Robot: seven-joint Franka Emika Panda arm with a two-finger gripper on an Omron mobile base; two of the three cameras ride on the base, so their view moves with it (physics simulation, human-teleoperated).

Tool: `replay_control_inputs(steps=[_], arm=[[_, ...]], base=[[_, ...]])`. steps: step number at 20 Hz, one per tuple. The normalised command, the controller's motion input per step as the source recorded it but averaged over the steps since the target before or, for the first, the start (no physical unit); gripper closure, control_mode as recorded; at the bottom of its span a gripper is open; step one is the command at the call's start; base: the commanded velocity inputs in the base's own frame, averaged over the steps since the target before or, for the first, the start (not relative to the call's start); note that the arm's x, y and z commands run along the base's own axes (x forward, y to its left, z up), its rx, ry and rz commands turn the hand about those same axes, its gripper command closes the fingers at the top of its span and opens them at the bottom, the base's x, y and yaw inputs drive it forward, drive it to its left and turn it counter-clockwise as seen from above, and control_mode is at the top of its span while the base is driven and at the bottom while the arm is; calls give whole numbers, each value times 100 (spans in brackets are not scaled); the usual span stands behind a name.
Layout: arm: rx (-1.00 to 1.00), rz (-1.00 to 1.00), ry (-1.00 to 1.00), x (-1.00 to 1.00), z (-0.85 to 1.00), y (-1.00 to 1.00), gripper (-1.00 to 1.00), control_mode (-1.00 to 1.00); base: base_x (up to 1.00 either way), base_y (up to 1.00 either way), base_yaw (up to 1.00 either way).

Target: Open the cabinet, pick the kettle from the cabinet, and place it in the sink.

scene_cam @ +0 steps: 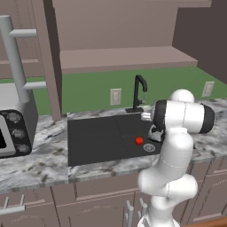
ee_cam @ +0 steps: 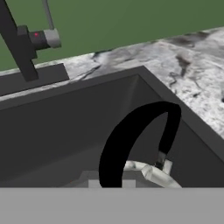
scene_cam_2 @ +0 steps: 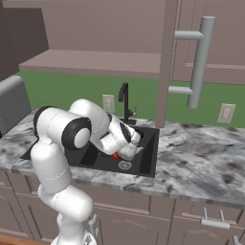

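The microwave [scene_cam: 11, 133] sits far off to the left of the fingers, well clear of the work. Nearer, the sink [scene_cam: 102, 137] lies as a flat-walled charcoal box sunk into the marbled grey desk [scene_cam: 35, 164], and the small red ball [scene_cam: 139, 141] rests on its floor just beside the round metal drain [scene_cam: 149, 148]. The thin black faucet [scene_cam: 138, 93] arches up behind the fingers at the basin's back rim. The gripper [scene_cam_2: 125, 149] hangs low inside the right end of the basin, its fingers pinched shut, I judge on the kettle [scene_cam_2: 129, 151] by its thin black arched handle [ee_cam: 131, 140], though the fingertips themselves are hidden. Held that way the squat, silvery body hangs below the fingers, close over the drain, ready, it seems, to be set down. Above, the cabinet [scene_cam_2: 119, 52] stands with its door [scene_cam_2: 201, 43] swung wide, the long grey bar handle [scene_cam_2: 200, 62] well to the right of the fingers
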Motion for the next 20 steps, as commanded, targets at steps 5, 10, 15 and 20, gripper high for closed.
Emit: replay_control_inputs(steps=[5, 10, 15, 20], arm=[[0, 0, 0, 12, -33, 0, 100, -100], [0, 0, 0, 16, -38, 0, 100, -100], [0, 0, 0, 17, -38, 0, 100, -100], [0, 0, 0, 14, -41, 0, 100, -100]], base=[[0, 0, 0], [0, 0, 0], [0, 0, 0], [0, 0, 0]])
